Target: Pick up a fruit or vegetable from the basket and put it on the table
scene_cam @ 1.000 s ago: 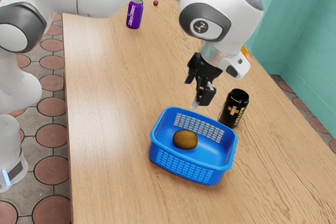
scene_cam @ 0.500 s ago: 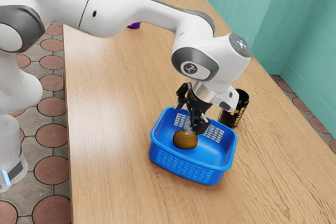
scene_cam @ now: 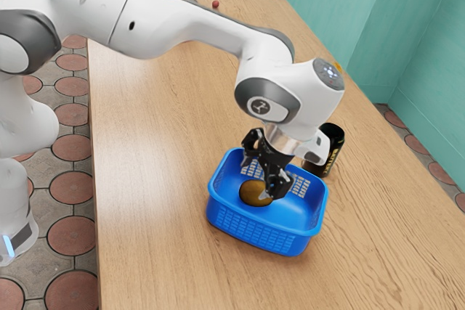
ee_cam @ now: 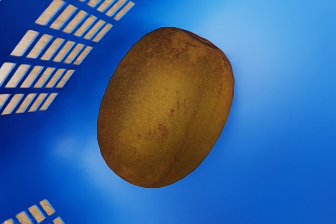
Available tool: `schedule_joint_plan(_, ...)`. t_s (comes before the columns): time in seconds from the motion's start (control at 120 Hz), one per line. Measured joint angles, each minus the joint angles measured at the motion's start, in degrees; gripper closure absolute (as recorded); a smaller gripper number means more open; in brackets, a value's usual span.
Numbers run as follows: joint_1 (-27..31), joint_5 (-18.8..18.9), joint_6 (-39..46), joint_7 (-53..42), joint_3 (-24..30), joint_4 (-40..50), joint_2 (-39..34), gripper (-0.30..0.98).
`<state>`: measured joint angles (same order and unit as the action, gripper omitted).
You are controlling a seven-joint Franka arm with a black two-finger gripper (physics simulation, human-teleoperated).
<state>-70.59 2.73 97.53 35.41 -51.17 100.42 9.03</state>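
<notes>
Your claw (scene_cam: 256, 179) looks released, its fingers spread above and around the kiwi (scene_cam: 251, 194), which lies on the floor of the blue basket (scene_cam: 251, 229), nearer the end toward the exterior view's left. To grasp it well, centre across its narrower width, ease down without brushing the basket's rim, close gently below its widest part, then lift straight up.
</notes>
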Motion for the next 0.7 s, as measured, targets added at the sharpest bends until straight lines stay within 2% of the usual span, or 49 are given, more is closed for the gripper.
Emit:
schedule_joint_plan(0.225,0.66,-1.23,1.56,0.82,-0.05,0.35,1.85,0.05)
schedule_joint_plan(0.525,0.72,1.58,5.36,-0.7,-0.07,0.41,6.8,0.04)
schedule_joint_plan(0.7,1.62,1.73,6.6,-1.64,-0.02,0.42,8.16,0.04)
